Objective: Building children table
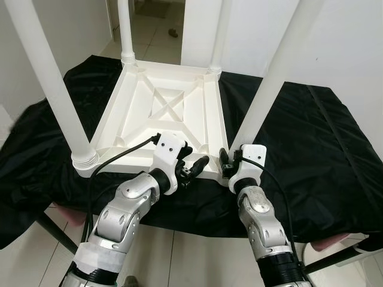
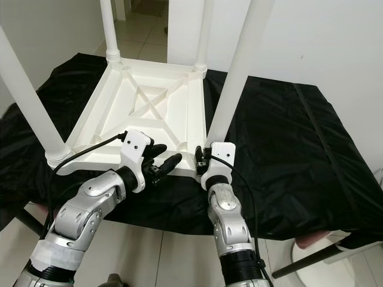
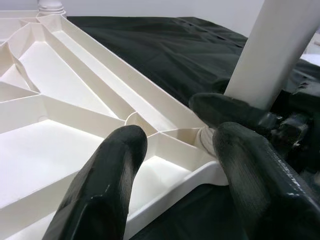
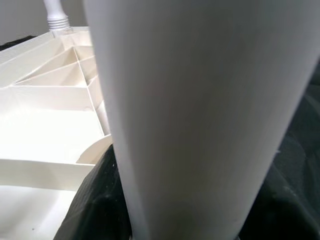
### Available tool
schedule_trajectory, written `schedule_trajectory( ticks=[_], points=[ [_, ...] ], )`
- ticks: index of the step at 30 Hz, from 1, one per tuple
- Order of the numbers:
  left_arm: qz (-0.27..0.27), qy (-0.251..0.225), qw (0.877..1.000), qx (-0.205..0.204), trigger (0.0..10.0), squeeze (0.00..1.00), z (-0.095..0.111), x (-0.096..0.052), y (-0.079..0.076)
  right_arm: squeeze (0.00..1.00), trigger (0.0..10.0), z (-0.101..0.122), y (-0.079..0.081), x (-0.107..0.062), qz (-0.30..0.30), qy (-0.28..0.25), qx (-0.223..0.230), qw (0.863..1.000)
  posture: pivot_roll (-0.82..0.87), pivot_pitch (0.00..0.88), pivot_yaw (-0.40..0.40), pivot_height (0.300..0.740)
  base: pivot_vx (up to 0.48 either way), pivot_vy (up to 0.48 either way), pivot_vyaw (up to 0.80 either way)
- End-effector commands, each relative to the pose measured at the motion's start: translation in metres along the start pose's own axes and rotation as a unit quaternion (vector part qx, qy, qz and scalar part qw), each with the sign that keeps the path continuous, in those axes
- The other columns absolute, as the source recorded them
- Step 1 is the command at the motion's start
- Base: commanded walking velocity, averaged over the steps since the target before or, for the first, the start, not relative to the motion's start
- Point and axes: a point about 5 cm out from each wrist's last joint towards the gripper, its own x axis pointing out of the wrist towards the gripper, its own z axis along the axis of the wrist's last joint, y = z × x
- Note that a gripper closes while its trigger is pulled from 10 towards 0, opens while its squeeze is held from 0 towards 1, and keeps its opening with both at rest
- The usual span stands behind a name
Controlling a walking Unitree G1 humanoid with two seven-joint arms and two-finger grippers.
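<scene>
A white plastic children's table (image 1: 161,104) lies upside down on a black cloth, with its legs pointing up. My right gripper (image 1: 225,160) is shut on the base of the near right leg (image 1: 269,78), where it enters the corner socket; the leg (image 4: 200,110) looms close in the right wrist view, with one black finger (image 4: 95,200) beside it. My left gripper (image 1: 192,160) is open just left of that corner. Its fingers (image 3: 100,190) straddle the tabletop's near rim (image 3: 165,192) without gripping it.
The black cloth (image 1: 311,137) covers a low surface whose front edge is right under my arms. The near left leg (image 1: 51,78) rises close on the left. Two more legs (image 1: 125,30) stand at the back. Tiled floor and a doorway (image 1: 155,24) lie beyond.
</scene>
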Motion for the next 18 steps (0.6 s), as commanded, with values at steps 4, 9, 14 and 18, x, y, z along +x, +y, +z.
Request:
schedule_trajectory(
  ticks=[4,9,14,18],
  points=[
    [0.017,-0.004,1.000,0.024,10.0,0.00,0.003,-0.003,0.003,1.00,10.0,0.018,-0.009,-0.003,0.099,-0.045,0.000,0.994,0.03,0.000,-0.027,0.740,0.000,0.000,0.00],
    [0.009,-0.004,1.000,0.025,10.0,0.00,0.002,-0.005,0.003,1.00,10.0,0.022,-0.019,-0.002,0.144,-0.041,-0.008,0.989,0.03,0.000,-0.027,0.740,0.000,0.000,0.00],
    [-0.048,0.006,0.998,0.047,10.0,0.00,-0.006,-0.015,-0.012,0.00,10.0,0.028,-0.032,-0.001,0.255,-0.015,-0.042,0.966,0.04,0.000,-0.035,0.740,0.000,0.000,0.00],
    [-0.098,0.014,0.994,0.040,10.0,0.00,-0.011,-0.023,-0.022,0.00,10.0,0.024,-0.040,0.003,0.296,0.009,-0.063,0.953,0.03,0.000,-0.034,0.740,0.000,0.000,0.00]
  ],
)
